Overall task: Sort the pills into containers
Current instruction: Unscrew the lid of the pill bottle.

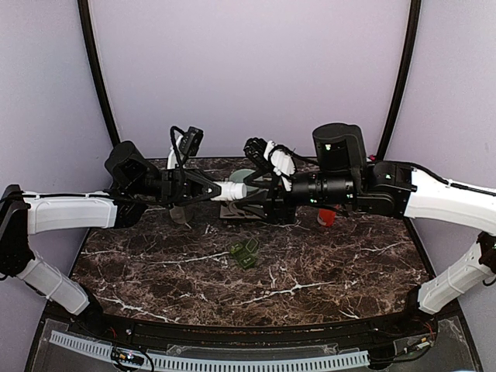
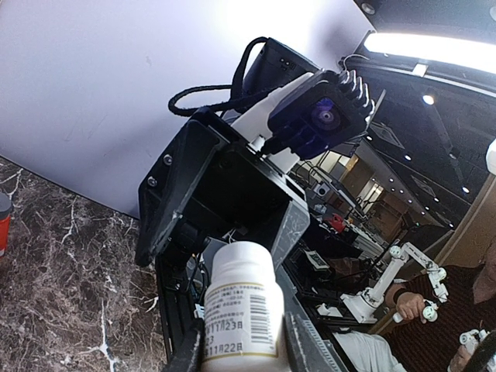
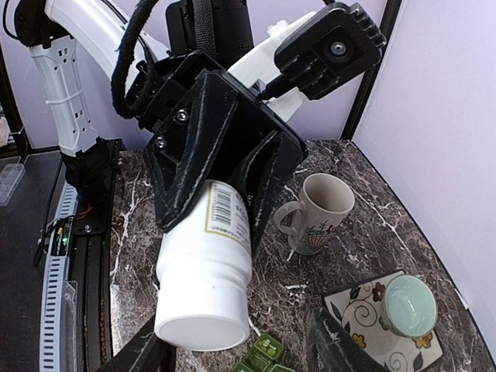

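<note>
Pill box: dk green, 3 compts, on bench near centre, slightly toward near edge, well apart from both grippers. Contents too small to tell; no loose pills seen. White bottle: horizontal, in air over rear-centre of bench, clamped in L gripper; cap looks still on. R gripper: jaws wide, either side of cap end, not gripping. Mug and pale bowl toward rear edge. Status, est.: early; bottle apparently unopened, all sorting left.

Both arms level and inward, left pincer tight on white bottle, right pincer wide.
</note>
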`<action>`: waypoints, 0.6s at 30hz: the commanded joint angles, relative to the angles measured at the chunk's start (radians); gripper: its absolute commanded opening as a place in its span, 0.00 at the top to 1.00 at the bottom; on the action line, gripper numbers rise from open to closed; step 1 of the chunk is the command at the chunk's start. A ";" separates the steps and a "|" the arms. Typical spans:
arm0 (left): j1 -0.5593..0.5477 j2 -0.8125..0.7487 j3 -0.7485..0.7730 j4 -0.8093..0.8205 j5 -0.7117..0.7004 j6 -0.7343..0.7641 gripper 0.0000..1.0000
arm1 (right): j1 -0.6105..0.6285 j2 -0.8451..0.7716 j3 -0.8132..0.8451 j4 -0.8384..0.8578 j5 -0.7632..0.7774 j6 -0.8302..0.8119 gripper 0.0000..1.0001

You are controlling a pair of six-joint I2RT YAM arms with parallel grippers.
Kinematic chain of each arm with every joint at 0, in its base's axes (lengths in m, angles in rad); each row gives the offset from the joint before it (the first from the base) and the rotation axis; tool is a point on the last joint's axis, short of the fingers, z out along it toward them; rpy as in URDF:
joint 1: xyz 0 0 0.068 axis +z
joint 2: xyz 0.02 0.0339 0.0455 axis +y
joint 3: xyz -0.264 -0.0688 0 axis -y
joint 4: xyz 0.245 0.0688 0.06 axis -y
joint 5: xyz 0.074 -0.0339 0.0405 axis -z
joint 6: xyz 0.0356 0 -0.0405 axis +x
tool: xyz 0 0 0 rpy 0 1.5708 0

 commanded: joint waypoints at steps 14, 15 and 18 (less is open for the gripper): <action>-0.006 -0.016 0.037 0.016 0.025 0.017 1.00 | -0.006 -0.001 -0.026 0.024 0.013 0.022 0.42; -0.006 -0.016 0.039 0.014 0.026 0.019 1.00 | -0.006 -0.001 -0.029 0.024 0.013 0.023 0.42; -0.006 -0.015 0.042 0.008 0.023 0.024 1.00 | -0.006 -0.002 -0.035 0.024 0.011 0.029 0.42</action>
